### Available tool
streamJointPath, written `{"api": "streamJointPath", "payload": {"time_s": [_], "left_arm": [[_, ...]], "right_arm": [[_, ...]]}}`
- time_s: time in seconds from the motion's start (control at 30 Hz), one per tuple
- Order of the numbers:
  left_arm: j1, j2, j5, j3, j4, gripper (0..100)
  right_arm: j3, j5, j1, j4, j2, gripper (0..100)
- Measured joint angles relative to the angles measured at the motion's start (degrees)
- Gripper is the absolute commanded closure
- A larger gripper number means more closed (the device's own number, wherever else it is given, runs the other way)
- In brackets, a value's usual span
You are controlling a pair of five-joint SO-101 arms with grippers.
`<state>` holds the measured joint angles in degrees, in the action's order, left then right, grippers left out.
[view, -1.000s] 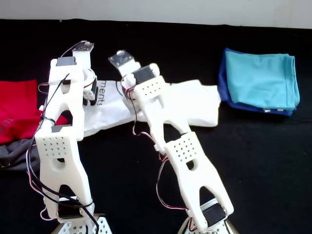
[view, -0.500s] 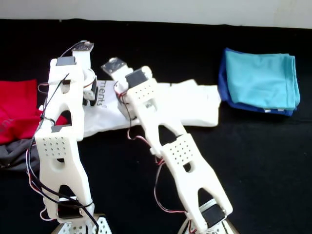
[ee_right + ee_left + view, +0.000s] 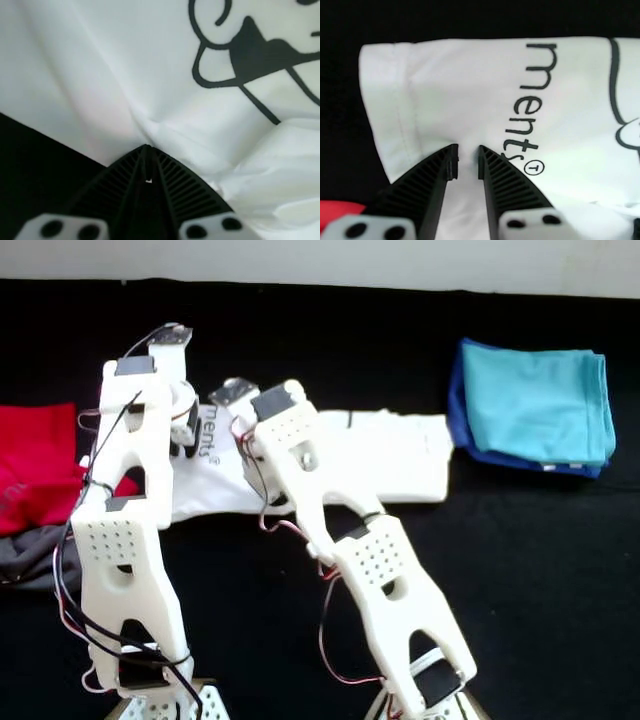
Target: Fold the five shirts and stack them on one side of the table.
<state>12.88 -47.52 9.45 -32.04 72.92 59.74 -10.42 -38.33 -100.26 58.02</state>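
Right pincer is clamped tight on a pinch of the white shirt, close to one edge of it, and creases run out from its tips into the cloth. Left pincer has its jaws nearly together with nothing between them. It sits at the shirt's left end, near the sleeve hem and just beside the printed lettering, and only rests on the cloth. The white shirt lies spread across the middle of the table, and both pincers sit on its left part.

The step in hand seems to be drawing the held edge of the white shirt toward the front to straighten it. To do it well, the right pincer alone should draw the edge out, low and flat. The left should stay still while the right pulls the edge straight. The left hold is thin and may slip, so a firmer squeeze before lifting would be wise. Lay the edge down flat before letting go.

Just beside the white shirt's right end, a turquoise shirt lies folded on a blue shirt, which marks the stacking side. Off the white shirt's left end lie a red shirt and a grey shirt, not yet folded.
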Motion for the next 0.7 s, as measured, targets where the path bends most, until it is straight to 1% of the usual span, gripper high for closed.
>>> {"api": "streamJointPath", "payload": {"time_s": [0.13, 0.33, 0.4, 0.53, 0.7], "left_arm": [[0.0, 0.0, 0.0, 0.0, 0.0, 90], [0.0, 0.0, 0.0, 0.0, 0.0, 90], [0.0, 0.0, 0.0, 0.0, 0.0, 90], [0.0, 0.0, 0.0, 0.0, 0.0, 90], [0.0, 0.0, 0.0, 0.0, 0.0, 90]], "right_arm": [[1.9, 0.0, 1.5, 1.1, -0.5, 99.3], [14.3, 0.0, 9.1, 0.2, -0.6, 99.3], [16.4, 0.0, 12.1, -0.1, -0.9, 99.3], [16.5, 0.0, 17.1, -0.2, -1.1, 99.3], [9.9, 0.0, 17.4, -0.2, -1.1, 99.3]]}}
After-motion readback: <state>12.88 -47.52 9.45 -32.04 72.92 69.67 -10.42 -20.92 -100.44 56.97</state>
